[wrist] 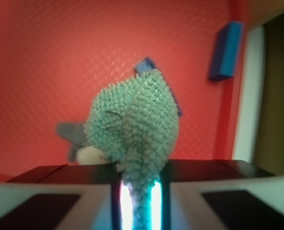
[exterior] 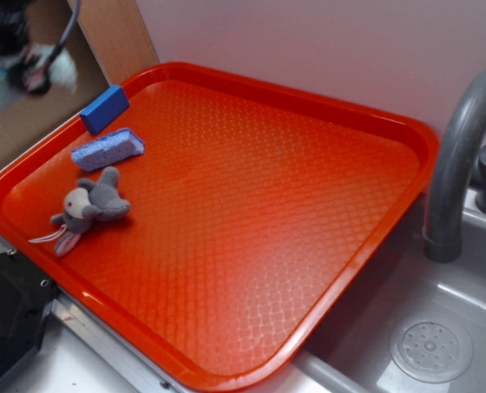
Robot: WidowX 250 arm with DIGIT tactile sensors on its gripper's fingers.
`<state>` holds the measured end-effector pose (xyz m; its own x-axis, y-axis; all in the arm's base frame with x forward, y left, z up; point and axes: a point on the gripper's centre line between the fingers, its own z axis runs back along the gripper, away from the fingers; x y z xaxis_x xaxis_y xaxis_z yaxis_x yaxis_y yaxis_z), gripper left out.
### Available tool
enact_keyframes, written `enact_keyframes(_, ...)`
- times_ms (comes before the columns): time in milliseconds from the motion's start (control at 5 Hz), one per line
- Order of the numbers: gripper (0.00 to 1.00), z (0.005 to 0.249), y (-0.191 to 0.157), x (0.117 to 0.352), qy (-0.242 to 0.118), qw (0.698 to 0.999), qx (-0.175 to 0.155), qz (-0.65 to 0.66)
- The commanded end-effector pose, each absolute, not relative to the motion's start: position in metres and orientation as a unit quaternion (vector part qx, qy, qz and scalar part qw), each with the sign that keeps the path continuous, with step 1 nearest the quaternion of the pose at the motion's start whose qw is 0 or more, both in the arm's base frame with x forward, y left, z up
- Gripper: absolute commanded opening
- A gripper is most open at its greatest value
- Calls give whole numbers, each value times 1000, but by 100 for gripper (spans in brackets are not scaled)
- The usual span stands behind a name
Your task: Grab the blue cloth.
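The gripper [wrist: 141,203] has its fingers pinched on the cloth [wrist: 134,127], which hangs bunched above the red tray [wrist: 46,57], clear of the mouse [wrist: 74,136], sponge [exterior: 107,149] and block [wrist: 225,50]; the grab looks done.

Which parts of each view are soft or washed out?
Wrist view: the pincer fills the bottom edge out of focus, with a bright blown-out streak in the gap between its fingers, shut on the blue cloth, whose weave reads fairly sharp; the blue block is slightly soft. Exterior view: the tray is in focus, with pale glare near its front edge; the top-left corner is blurred.
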<state>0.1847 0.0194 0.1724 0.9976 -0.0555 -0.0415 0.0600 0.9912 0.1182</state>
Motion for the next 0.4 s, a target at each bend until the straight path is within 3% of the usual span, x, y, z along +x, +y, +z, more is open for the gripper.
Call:
enact_keyframes(0,0,215,-41,216,-15,997,54,-58)
enact_keyframes(200,0,213,-39,216,-27,996,48,-67)
